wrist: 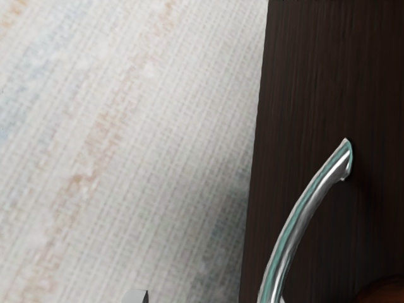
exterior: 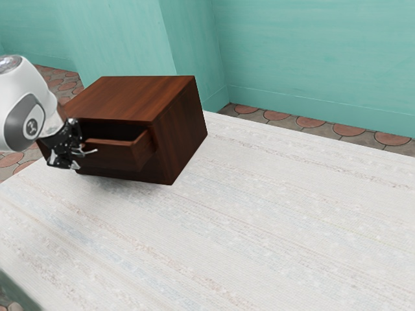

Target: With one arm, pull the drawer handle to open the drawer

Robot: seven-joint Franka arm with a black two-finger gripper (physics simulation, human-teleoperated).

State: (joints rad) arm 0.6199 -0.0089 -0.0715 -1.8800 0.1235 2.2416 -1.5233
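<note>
Starting from the exterior view's left: the arm (exterior: 19,113) is coming in at the edge there, with the gripper (exterior: 67,152) sitting right up against the front of the drawer (exterior: 123,154). Honestly I can't tell from either view whether it's clamped on anything or just parked there, it's a dark tangle at that angle.

The handle (exterior: 86,153) is showing as a little silver sliver right at the gripper, on the side toward the cabinet (exterior: 172,123). In the wrist view the handle (wrist: 303,214) is looking much clearer: a curved chrome bar bowing off the dark drawer face (wrist: 328,82), with its long axis running along that face and one end bolted in near the face's middle. So the bar is lying directly under the hand and crosswise to the pull direction, which I'd say is what you want.

The drawer is already sticking part way out of the cabinet, with a dark gap showing above it, so I'm guessing the task is under way but not finished. It's poking out toward the exterior view's left, meaning any more pulling should be going straight that way, away from the cabinet, not sideways or up.

Further right, the cabinet is sitting on the pale table (exterior: 272,220), which is stretching off toward the teal wall (exterior: 311,52).
</note>
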